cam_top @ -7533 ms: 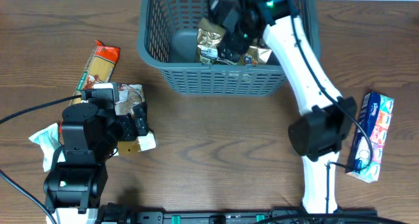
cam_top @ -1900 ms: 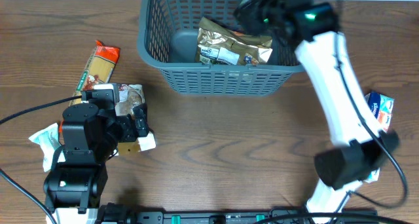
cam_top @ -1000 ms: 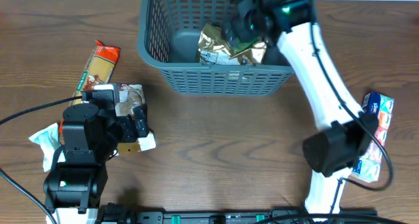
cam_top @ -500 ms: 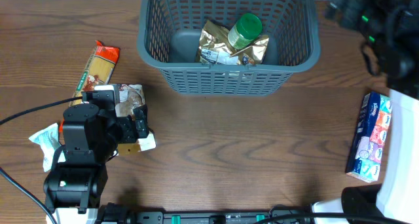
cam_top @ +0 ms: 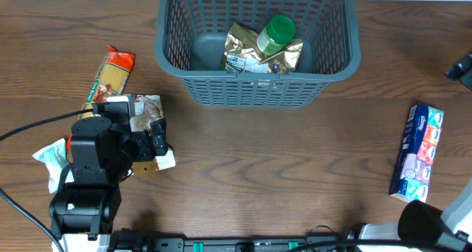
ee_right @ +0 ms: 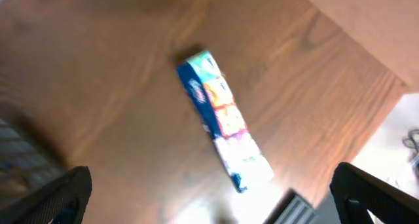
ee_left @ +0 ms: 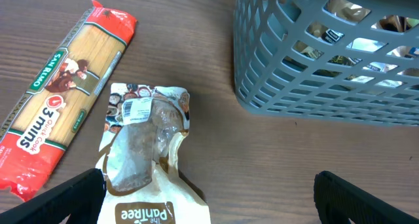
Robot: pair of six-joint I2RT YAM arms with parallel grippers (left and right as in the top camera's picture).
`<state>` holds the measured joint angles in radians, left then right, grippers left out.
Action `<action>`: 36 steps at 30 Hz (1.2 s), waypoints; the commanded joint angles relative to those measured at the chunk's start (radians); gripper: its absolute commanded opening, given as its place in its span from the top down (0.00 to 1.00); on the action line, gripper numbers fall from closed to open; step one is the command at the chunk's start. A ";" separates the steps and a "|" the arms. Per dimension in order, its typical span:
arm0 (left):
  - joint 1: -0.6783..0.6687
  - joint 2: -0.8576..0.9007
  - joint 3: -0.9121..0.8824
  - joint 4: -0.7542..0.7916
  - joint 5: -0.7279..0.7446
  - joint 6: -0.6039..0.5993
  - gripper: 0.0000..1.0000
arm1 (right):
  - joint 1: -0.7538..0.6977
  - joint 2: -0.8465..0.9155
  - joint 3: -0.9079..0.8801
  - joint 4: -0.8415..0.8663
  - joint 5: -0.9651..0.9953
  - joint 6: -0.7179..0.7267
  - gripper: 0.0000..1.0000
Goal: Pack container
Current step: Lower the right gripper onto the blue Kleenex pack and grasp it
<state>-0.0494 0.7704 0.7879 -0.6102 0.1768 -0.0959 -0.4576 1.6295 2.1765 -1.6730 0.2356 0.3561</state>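
Wood-grain table (cam_top: 243, 171), container (cam_top: 258, 88) at top centre — both grippers spread wide, holding nothing.
At far left lies a white packet (cam_top: 46, 158), with a pasta pack (cam_top: 112, 74) above it; the left gripper (ee_left: 209, 191) hangs open over a bread bag (ee_left: 141, 152). The container holds a gold pouch (cam_top: 242, 51) and a green-capped jar (cam_top: 276, 32). At right a tissue box (cam_top: 418, 152) lies flat; the right gripper (ee_right: 213, 191) is open above it, in a blurred view — pale floor shows past the table edge.

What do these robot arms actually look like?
The left arm is mostly black and boxy, with a white link; a thin black cable runs from it. The right arm shows a round black joint and a white link. Both jaws are black.
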 commanded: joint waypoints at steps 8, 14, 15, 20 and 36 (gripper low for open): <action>-0.002 -0.001 0.016 -0.002 -0.005 0.017 0.01 | -0.266 0.005 -0.439 0.172 -0.165 -0.200 0.01; -0.002 -0.001 0.016 -0.002 -0.005 0.017 0.01 | -0.308 0.005 -0.753 0.435 -0.280 -0.285 0.01; -0.002 -0.001 0.016 -0.002 -0.005 0.017 0.02 | -0.308 0.005 -0.802 0.481 -0.278 -0.292 0.01; -0.002 -0.001 0.016 -0.002 -0.005 0.017 0.02 | -0.307 0.005 -0.985 0.692 -0.277 -0.295 0.01; -0.002 -0.001 0.016 -0.002 -0.005 0.017 0.01 | -0.307 0.005 -1.287 1.106 -0.348 -0.290 0.06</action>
<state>-0.0494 0.7704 0.7879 -0.6102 0.1768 -0.0959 -0.7589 1.6325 0.9192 -0.5964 -0.0776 0.0731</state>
